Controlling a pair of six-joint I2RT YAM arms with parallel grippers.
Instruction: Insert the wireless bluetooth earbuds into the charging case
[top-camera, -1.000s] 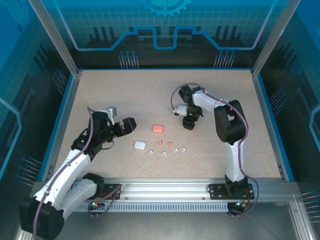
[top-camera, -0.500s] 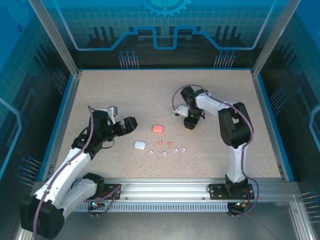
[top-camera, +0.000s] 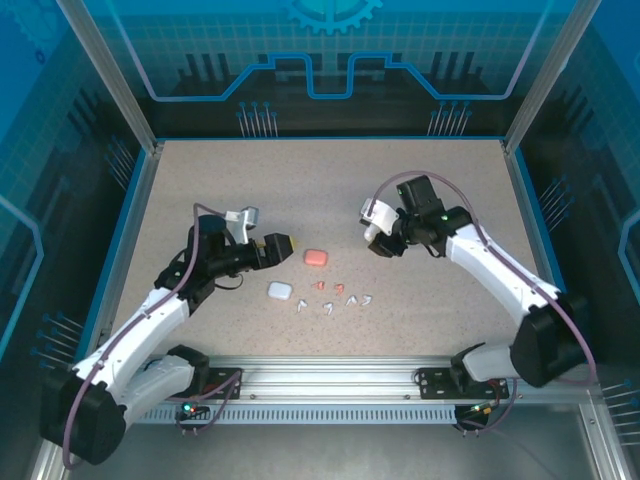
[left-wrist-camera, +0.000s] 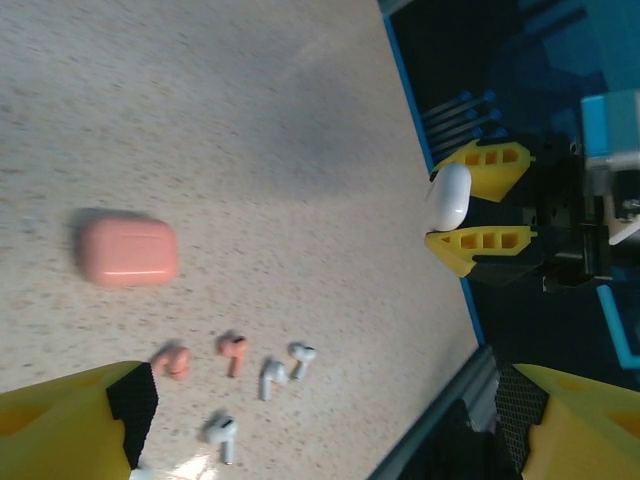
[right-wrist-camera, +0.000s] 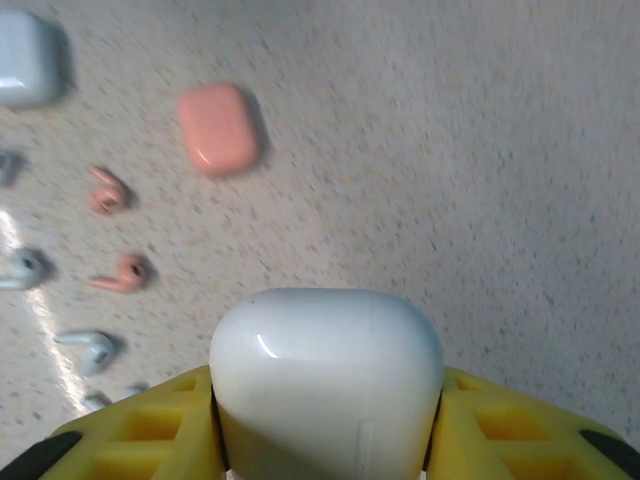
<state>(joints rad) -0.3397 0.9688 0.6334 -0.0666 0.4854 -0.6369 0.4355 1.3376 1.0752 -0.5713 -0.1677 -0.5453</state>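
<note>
My right gripper (right-wrist-camera: 325, 400) is shut on a white charging case (right-wrist-camera: 325, 375), which sits between its yellow fingers (right-wrist-camera: 500, 425). In the top view that gripper (top-camera: 382, 240) hangs right of centre. A salmon case (top-camera: 316, 257) and a second white case (top-camera: 279, 290) lie on the table. The earbuds lie loose in front of them: two salmon (top-camera: 320, 285) and several white (top-camera: 352, 298). My left gripper (top-camera: 278, 245) is open just left of the salmon case. In the left wrist view its gripper (left-wrist-camera: 330, 440) is above the earbuds (left-wrist-camera: 272, 377), with nothing in it.
The speckled table (top-camera: 250, 180) is bounded by a blue rim (top-camera: 125, 240) and a metal rail (top-camera: 330, 375) at the near edge. In the left wrist view the held white case (left-wrist-camera: 448, 195) shows beyond the salmon case (left-wrist-camera: 128, 250).
My right arm has swung its elbow out to the right, and its jaws have closed on the white case. My left gripper has moved right, toward the salmon case.
</note>
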